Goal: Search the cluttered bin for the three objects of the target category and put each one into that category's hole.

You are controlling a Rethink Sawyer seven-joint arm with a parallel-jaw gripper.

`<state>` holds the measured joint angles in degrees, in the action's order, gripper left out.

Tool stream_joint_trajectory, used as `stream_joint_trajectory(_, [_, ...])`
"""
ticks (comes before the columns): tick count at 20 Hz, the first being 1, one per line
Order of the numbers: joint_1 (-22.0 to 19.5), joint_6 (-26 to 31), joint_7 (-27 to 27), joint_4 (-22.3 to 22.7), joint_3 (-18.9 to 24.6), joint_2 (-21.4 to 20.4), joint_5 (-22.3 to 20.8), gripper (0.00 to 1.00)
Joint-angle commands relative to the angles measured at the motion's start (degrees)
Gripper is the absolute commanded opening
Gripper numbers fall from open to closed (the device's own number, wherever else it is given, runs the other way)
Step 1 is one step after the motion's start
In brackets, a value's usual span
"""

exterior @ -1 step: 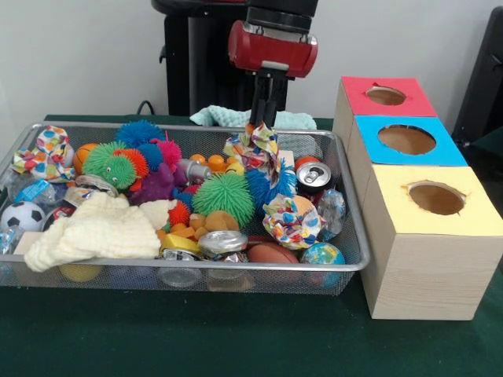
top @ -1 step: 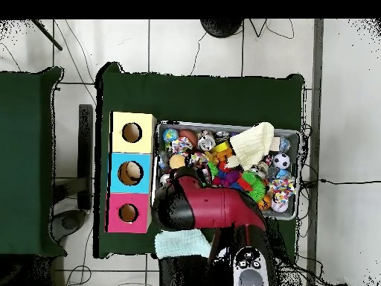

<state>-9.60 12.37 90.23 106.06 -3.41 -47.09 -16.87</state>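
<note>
Okay — my tool point(exterior @ -1 step: 262, 119) is down at bin point(exterior @ -1 step: 346, 200) 1 o'clock, pinching a patterned cloth wad point(exterior @ -1 step: 255, 149). Soft, light, crushable — I'd grip its bunched middle.

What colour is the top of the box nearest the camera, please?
Yellow top, clearest in the front view.

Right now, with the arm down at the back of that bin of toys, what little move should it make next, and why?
Probably lift straight up a little. The fingers are down on a crumpled patterned wrapper at the bin's far side, though whether they grip it cannot be seen. Rising would show that and clear the clutter before moving toward the boxes.
</note>
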Motion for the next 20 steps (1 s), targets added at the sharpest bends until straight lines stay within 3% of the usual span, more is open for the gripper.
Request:
stream_joint_trajectory(1, [-0.2, 3.1, 10.0, 5.7, 1.3, -1.3, 2.4, 0.0])
stream_joint_trajectory(11, [1.6, 3.2, 9.7, 5.2, 0.9, -1.1, 3.1, 0.0])
stream_joint_trajectory(20, [1.9, -0.1, 9.8, 5.8, 0.5, 0.4, 2.3, 0.0])
